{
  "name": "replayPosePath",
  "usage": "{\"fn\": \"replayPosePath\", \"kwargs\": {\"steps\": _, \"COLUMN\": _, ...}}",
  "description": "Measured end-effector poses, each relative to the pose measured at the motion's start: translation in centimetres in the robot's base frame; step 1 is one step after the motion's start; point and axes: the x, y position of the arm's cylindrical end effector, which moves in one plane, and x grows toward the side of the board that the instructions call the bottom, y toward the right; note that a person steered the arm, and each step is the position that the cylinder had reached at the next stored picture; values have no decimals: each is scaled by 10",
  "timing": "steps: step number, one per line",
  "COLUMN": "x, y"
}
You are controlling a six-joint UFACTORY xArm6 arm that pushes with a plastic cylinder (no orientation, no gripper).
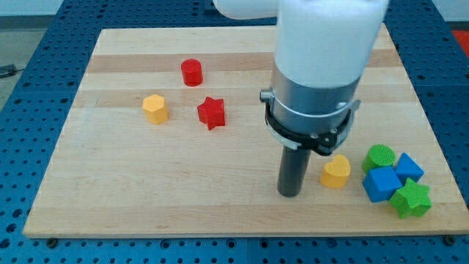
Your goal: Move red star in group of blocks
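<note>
My tip [289, 193] rests on the wooden board [146, 191] near the view's bottom edge, a little right of centre. It is a bare rod with nothing to clench or release, and it touches no block. Just to its right, with a narrow gap between, stands a yellow block [335, 171] with a rounded, heart-like shape.

Further right, near the board's right edge and bottom right corner, four blocks sit packed together: a green round block [380, 157], a blue block [408, 167] beside it, a blue cube [381, 183] below them, and a green star [411, 199] lowest, close to the bottom edge. That cluster leaves little room between itself and the board's right edge.

The red star [211, 112] lies well apart from the tip, up and to the view's left, in the board's upper middle. Between it and the tip the wood is open. A yellow hexagon [155, 108] sits to the star's left, and a red cylinder [191, 72] stands above and slightly left of it, nearer the top edge. These three are near one another but not touching.

The whole lower left of the board is free, as is the strip along the left edge.

Count: two red blocks, two yellow, two green, two blue, eight in all, and one tip.
</note>
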Motion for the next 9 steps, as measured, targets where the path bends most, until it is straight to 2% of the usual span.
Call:
{"fn": "replayPosePath", "kwargs": {"steps": 2, "x": -8, "y": 55}}
{"fn": "replayPosePath", "kwargs": {"steps": 4, "x": -8, "y": 64}}
{"fn": "replayPosePath", "kwargs": {"steps": 5, "x": -31, "y": 16}}
{"fn": "replayPosePath", "kwargs": {"steps": 6, "x": -74, "y": 23}}
{"fn": "replayPosePath", "kwargs": {"steps": 7, "x": -138, "y": 5}}
{"fn": "replayPosePath", "kwargs": {"steps": 8, "x": -200, "y": -56}}
{"fn": "replayPosePath", "kwargs": {"steps": 9, "x": -206, "y": -125}}
